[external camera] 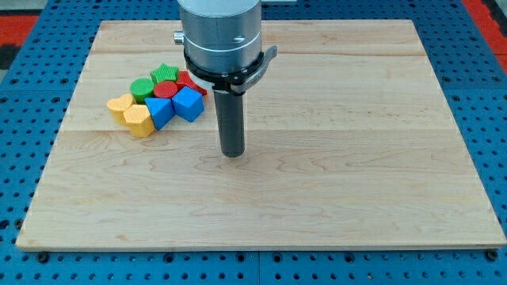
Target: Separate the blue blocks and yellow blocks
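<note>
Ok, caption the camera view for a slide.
My tip stands right of a touching cluster: yellow blocks, blue blocks, green and red behind.

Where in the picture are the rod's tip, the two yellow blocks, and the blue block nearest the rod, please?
my tip (232,154): camera view, the rod's bottom end.
yellow blocks (137,119): camera view, top face of the lower one.
blue block (188,103): camera view, middle of its top face.

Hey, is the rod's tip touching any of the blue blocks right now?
No, my tip stands apart on bare wood, to the view's right and below the nearest blue block.
</note>
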Robot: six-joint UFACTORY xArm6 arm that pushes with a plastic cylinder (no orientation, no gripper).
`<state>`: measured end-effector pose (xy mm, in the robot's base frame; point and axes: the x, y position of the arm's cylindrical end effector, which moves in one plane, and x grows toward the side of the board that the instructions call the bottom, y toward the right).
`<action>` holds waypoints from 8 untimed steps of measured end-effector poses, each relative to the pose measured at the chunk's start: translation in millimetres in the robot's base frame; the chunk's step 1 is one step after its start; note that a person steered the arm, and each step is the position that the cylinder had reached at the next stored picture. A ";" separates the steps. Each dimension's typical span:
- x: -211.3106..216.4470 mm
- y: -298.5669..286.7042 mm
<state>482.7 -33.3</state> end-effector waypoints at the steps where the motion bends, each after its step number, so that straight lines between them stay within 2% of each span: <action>1: 0.1 -34.9; 2: 0.0 -81.0; 3: -17.9 -94.5; 6: -30.5 -127.7; 8: -54.8 -131.6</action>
<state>427.9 -165.0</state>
